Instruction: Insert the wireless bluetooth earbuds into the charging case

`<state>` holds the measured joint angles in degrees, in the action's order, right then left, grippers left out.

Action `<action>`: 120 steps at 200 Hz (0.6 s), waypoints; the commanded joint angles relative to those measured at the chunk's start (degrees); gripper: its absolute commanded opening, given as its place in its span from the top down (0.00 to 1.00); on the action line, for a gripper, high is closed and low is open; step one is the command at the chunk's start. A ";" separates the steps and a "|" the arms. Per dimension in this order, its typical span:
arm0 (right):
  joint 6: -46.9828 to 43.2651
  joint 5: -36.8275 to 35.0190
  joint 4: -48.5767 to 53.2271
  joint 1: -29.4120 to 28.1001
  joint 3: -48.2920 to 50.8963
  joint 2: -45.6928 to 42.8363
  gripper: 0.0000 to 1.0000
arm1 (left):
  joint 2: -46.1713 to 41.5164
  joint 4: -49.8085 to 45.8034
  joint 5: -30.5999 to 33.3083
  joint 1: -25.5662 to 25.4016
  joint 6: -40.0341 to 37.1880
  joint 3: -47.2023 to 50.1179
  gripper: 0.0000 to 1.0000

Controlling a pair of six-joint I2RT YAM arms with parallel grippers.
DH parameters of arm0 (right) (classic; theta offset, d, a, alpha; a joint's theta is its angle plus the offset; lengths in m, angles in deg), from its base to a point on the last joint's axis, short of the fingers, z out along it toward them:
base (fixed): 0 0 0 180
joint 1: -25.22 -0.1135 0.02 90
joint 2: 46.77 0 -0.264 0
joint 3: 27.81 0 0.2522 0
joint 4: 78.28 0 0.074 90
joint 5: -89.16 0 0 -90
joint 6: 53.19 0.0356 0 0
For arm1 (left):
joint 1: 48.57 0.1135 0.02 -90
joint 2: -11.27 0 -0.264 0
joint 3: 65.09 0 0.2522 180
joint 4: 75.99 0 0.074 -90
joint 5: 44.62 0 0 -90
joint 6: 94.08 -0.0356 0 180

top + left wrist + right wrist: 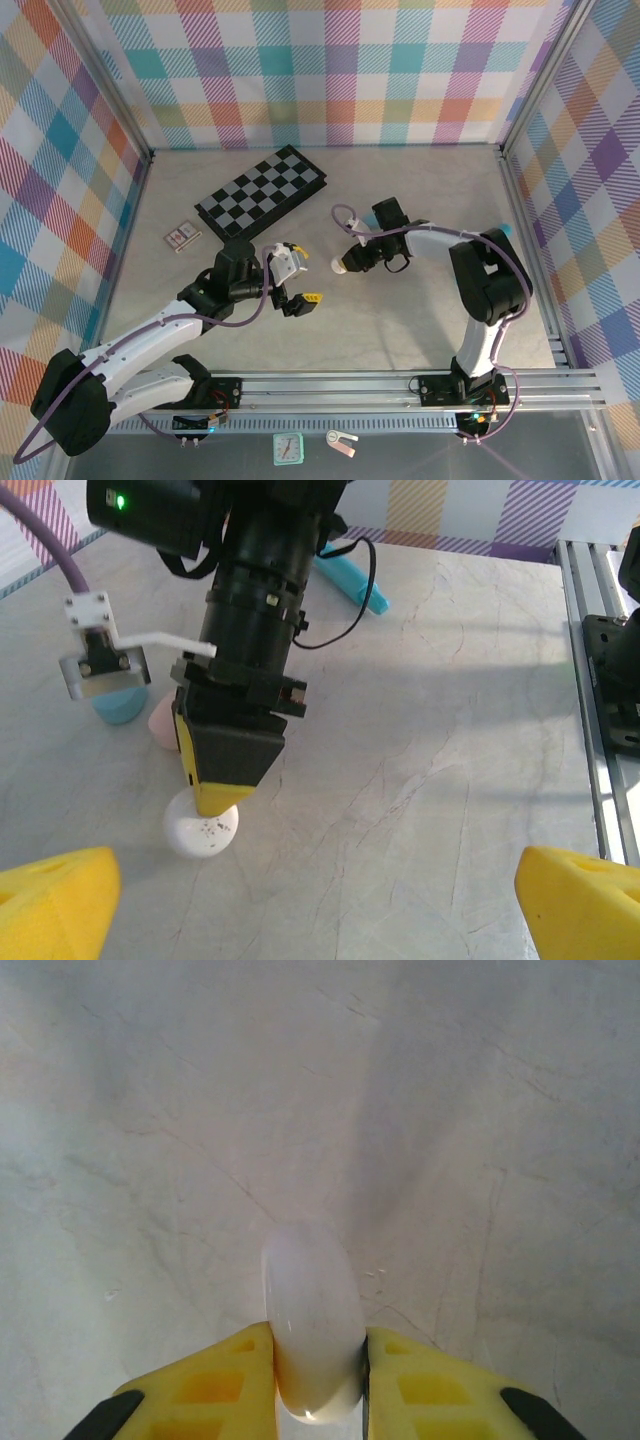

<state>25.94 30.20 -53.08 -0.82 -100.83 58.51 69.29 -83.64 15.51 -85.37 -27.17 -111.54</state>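
Observation:
My right gripper (318, 1372) is shut on a white pebble-shaped charging case (312, 1310), pinched edge-on between the yellow fingers just above the table. In the top view the case (340, 265) sits at the tip of the right gripper (352, 262), near the table's middle. In the left wrist view the same case (200, 828) hangs under the right gripper's fingers (222, 780). My left gripper (300, 272) stands wide open a little to the left of it, with nothing between its yellow fingertips (60, 895). The earbuds are out of view.
A pink case (160, 725) and a teal case (118, 705) lie behind the right gripper. A long teal cylinder (350, 575) lies far to the right. A folded chessboard (262, 192) and a small card box (182, 236) sit at the back left. The metal rail (400, 385) runs along the near edge.

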 commanded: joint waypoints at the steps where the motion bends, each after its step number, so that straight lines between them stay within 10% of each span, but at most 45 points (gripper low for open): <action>1: 2.11 -1.71 -2.67 0.29 0.17 1.71 0.77 | -0.08 1.33 -0.24 0.32 -0.83 1.11 0.00; 48: 2.99 -5.48 -7.26 0.29 2.93 -2.25 0.55 | -0.45 11.22 2.90 1.26 2.45 5.14 0.00; 120: 6.53 -20.47 -16.10 2.44 11.15 -21.47 0.10 | -1.32 31.08 30.30 8.67 5.61 14.41 0.00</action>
<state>30.23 16.81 -62.81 -0.10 -93.44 43.75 68.11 -61.61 34.17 -80.17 -23.32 -98.36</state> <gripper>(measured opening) 0.834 0.996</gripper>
